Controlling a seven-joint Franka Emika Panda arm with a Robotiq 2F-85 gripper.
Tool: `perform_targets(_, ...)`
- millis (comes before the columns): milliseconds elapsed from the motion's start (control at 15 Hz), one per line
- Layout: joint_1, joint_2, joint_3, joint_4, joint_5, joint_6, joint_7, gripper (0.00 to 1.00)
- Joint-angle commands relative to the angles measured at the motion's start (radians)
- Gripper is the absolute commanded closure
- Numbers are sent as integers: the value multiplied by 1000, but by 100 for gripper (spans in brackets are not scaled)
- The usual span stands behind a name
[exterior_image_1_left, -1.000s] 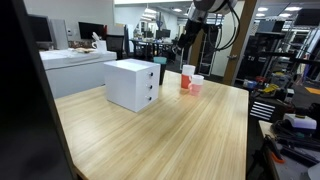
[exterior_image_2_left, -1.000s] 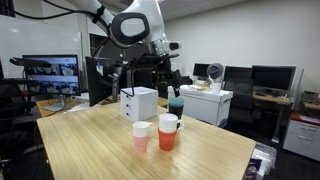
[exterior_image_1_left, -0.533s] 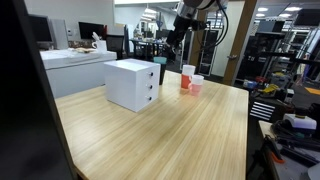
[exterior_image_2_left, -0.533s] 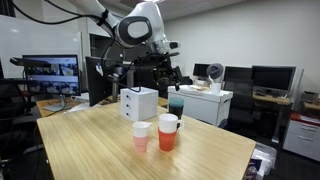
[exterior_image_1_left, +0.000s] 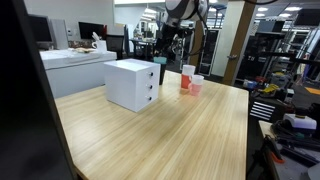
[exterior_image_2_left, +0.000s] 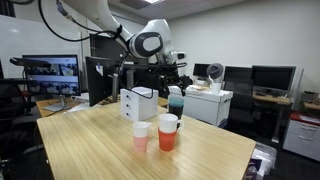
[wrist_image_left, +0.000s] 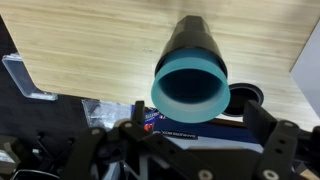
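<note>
A dark cup with a teal rim (wrist_image_left: 189, 78) stands near the far edge of the wooden table (wrist_image_left: 90, 40). It shows in both exterior views (exterior_image_2_left: 176, 103) (exterior_image_1_left: 160, 72). My gripper (wrist_image_left: 200, 140) is open, with its two black fingers spread wide on either side, just above the cup and not touching it. In both exterior views the gripper (exterior_image_2_left: 171, 80) (exterior_image_1_left: 165, 48) hangs over the cup, beside a white drawer box (exterior_image_2_left: 139, 103).
The white drawer box (exterior_image_1_left: 132, 84) stands near the table's far edge. An orange cup (exterior_image_2_left: 167, 132) and a pink cup (exterior_image_2_left: 141, 136) stand together near a table edge, also seen in an exterior view (exterior_image_1_left: 190, 79). Beyond the table edge lie clutter and a clear plastic piece (wrist_image_left: 25, 75).
The arm has swung across toward the white box and come closer over the teal-rimmed cup. The cups and the box have not moved.
</note>
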Motion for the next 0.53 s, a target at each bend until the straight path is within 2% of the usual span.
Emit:
perform_targets(0,-25,70,23,112,-13,-42,1,0)
perform_targets(467,-64,167,44,261,6,-134,-9,0)
